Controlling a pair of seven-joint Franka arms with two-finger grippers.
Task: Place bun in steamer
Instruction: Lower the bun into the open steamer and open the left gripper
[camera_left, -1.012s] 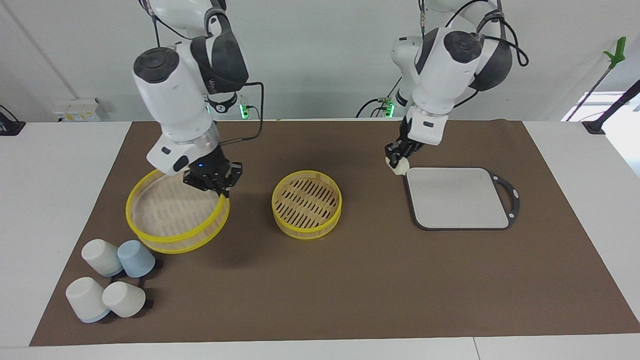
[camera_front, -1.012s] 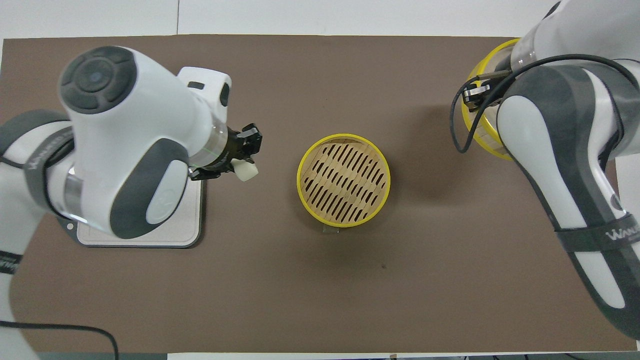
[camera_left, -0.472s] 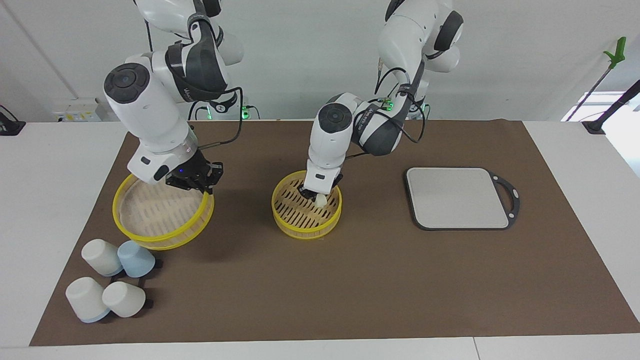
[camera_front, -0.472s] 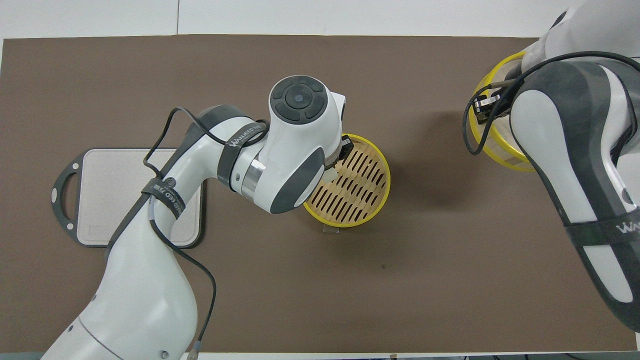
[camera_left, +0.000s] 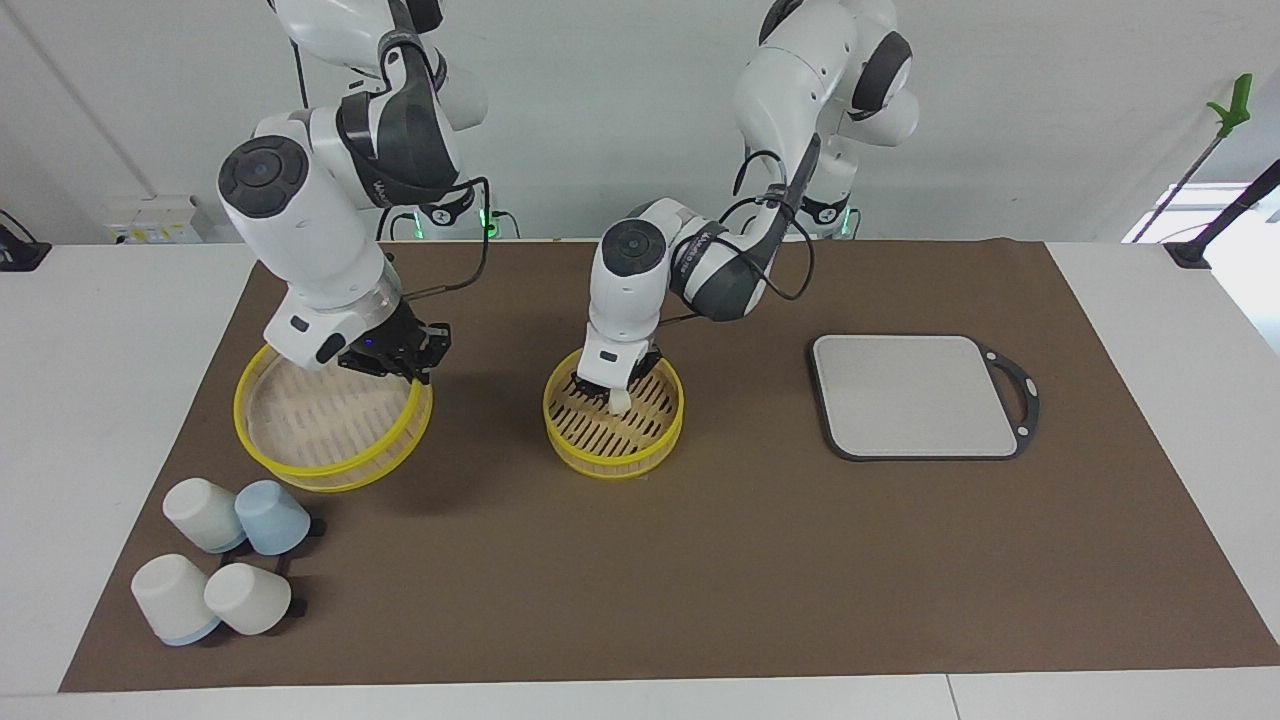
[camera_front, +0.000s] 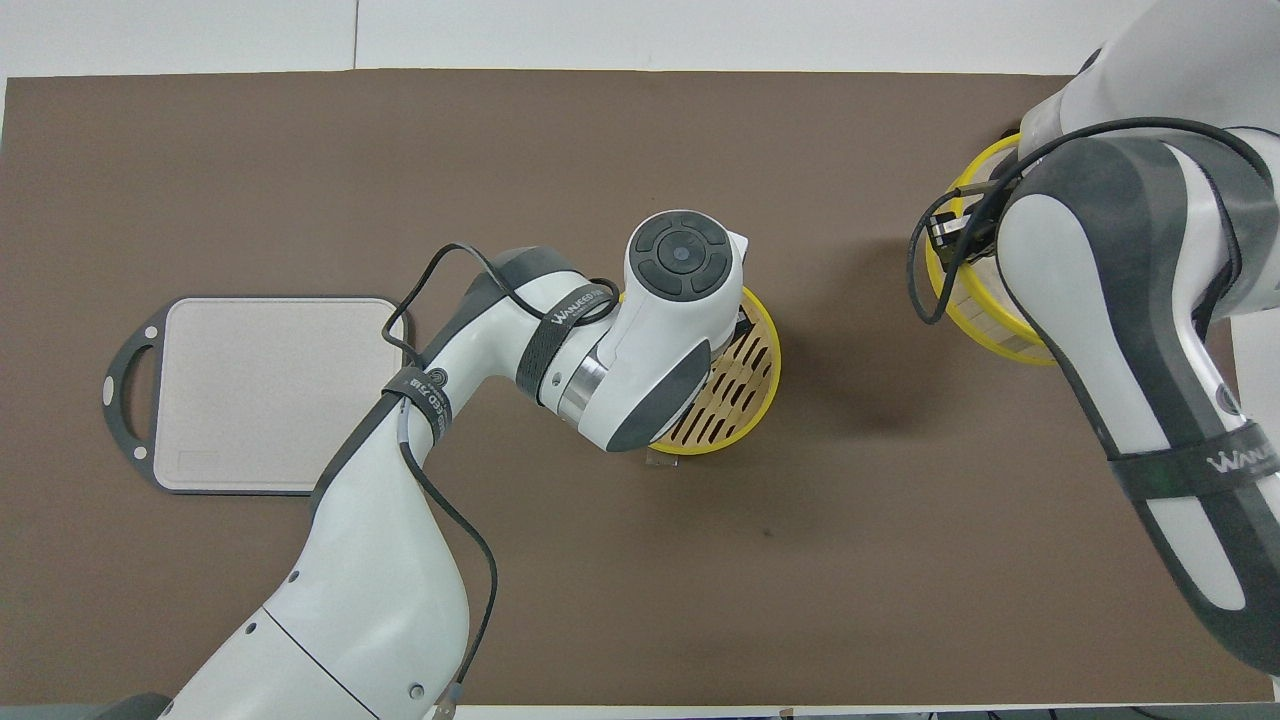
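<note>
A: Where is the bun (camera_left: 619, 400)?

B: Clamped in the left gripper (camera_left: 608, 391), just inside the middle steamer tier (camera_left: 613, 449), low over the slatted floor near that tier's middle in the facing view. I cannot tell whether it touches the slats.

A: And the other tier?

B: The second steamer tier (camera_left: 330, 470) sits tilted toward the right arm's end of the table. The right gripper (camera_left: 395, 358) is pinched together on its rim at about two o'clock.

A: Anything else?

B: A grey board (camera_left: 915, 395) lies at the left arm's end, and four upturned cups (camera_left: 222, 565) cluster by the held tier, farther from the robots.
</note>
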